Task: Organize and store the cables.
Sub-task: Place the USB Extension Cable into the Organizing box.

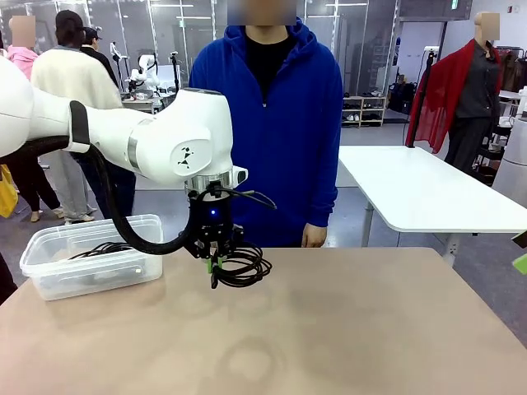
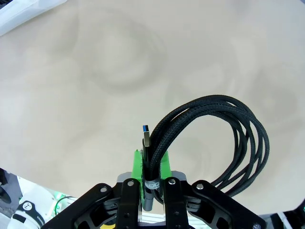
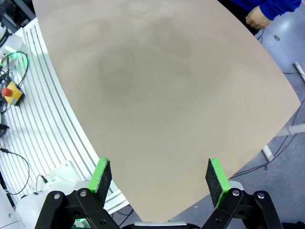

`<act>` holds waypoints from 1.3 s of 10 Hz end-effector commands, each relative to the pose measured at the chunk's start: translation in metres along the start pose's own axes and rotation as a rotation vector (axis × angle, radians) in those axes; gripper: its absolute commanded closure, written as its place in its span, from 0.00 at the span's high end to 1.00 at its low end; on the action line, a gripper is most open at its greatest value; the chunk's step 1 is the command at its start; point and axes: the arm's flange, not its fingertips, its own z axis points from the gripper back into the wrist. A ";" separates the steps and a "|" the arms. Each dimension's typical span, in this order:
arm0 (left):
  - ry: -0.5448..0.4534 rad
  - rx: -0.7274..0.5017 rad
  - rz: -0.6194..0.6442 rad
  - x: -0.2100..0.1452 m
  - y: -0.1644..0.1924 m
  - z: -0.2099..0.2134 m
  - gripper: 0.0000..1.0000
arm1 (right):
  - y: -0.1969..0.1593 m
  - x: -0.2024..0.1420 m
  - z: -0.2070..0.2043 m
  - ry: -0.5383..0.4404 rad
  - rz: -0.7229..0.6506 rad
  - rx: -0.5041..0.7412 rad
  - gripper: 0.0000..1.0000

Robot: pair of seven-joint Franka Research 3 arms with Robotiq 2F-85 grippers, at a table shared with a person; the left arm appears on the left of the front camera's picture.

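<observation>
**Left gripper holding a coiled cable above the table**

The left gripper (image 1: 215, 265) is clamped on a black braided cable coil (image 1: 244, 266), its blue-tipped plug (image 2: 146, 137) between the green pads. The coil hangs off to the gripper's right, well above the tan table (image 1: 346, 329). Right gripper (image 3: 158, 176) gapes wide, empty.

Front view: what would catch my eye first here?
The left gripper near the table's middle, shut on a coiled black cable that dangles from its green pads. To its left, a clear plastic bin already holds more cable. Behind stands a person in a blue hoodie.
</observation>
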 end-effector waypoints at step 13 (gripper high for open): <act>-0.081 -0.096 -0.118 0.090 0.139 0.050 0.16 | 0.000 0.001 -0.001 -0.007 0.001 0.001 1.00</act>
